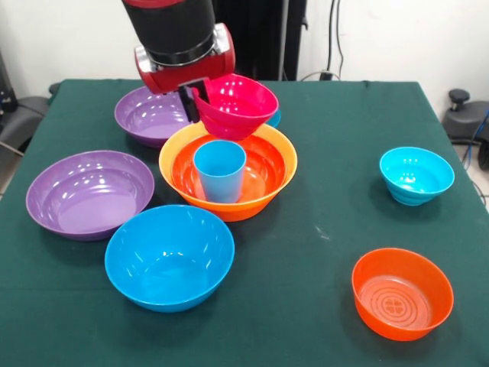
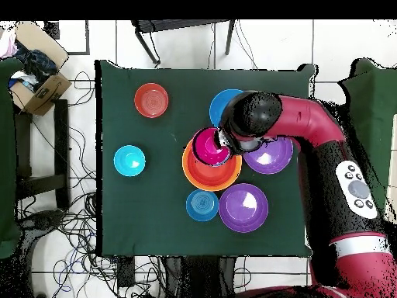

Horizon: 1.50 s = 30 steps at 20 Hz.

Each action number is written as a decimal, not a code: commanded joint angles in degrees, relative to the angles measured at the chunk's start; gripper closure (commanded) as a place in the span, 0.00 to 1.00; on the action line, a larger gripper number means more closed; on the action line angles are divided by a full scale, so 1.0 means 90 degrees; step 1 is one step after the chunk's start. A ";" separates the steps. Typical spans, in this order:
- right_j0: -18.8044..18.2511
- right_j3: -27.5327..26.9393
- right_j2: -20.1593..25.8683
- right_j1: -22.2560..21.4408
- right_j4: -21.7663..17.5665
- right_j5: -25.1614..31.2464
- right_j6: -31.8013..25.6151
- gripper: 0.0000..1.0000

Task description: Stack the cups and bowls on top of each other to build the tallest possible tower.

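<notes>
While the tool [image 1: 195, 103] grips the magenta bowl [image 1: 237, 103] by its rim, level it.
Lower it onto the light blue tumbler [image 1: 220, 170] standing off the orange bowl's [image 1: 271, 191] centre, toward twelve o'clock in the overhead view.

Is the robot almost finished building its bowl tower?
Not nearly. So far a red-orange bowl and the light blue cup sit inside the big orange bowl. The hand holds the magenta bowl tilted above them. Two purple, three blue and one orange bowl wait on the table.
</notes>
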 commanded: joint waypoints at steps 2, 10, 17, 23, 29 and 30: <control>-0.0070 -0.0177 0.0461 0.0439 -0.0642 -0.0503 -0.1562 1.00; -0.0096 -0.0284 0.0539 0.0452 -0.0836 -0.0350 -0.1583 1.00; -0.0154 -0.0348 0.0654 0.0456 -0.0884 -0.0259 -0.1554 1.00; -0.0176 -0.0300 0.0729 0.0492 -0.0926 -0.0383 -0.1520 1.00; -0.0199 -0.0226 0.0701 0.0514 -0.1002 -0.0485 -0.1418 1.00; -0.0200 -0.0236 0.0703 0.0512 -0.1005 -0.0474 -0.1421 1.00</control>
